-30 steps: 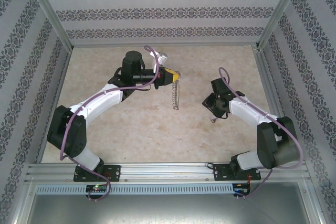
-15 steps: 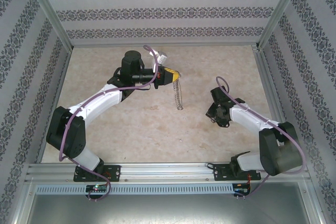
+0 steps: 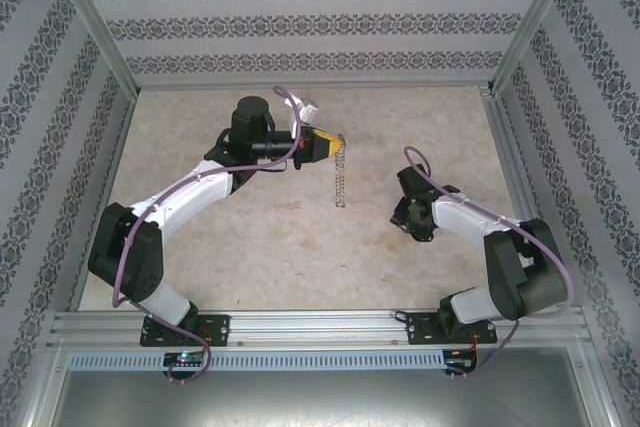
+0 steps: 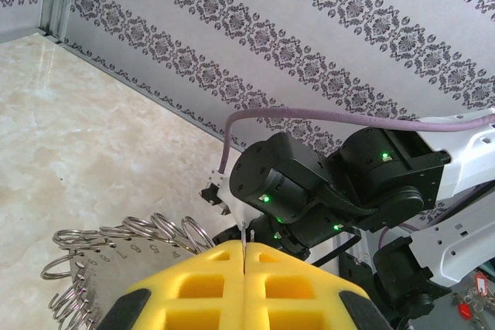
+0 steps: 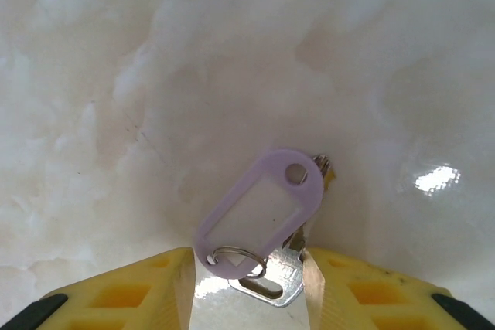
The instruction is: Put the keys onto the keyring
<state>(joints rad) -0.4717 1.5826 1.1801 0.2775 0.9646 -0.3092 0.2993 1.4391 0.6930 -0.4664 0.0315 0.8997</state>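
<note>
Left gripper: raised above the table, its yellow fingers pressed flat together with no gap showing between them. They are clamped on the edge of the keyring, which hangs down from them and appears edge-on in the overhead view. In the left wrist view the hoop runs off to the lower left of the fingers, its rim fringed with small wire loops.

Right gripper: lowered close to the table surface, right of the hanging keyring and well apart from it, fingers standing apart. The key lies flat on the table between them, a small silvery piece partly covered by a lilac plastic tag. A small split ring joins tag and key. There is a gap between the left finger and the tag. The right finger stands just beside the key; whether they touch cannot be told.
</note>
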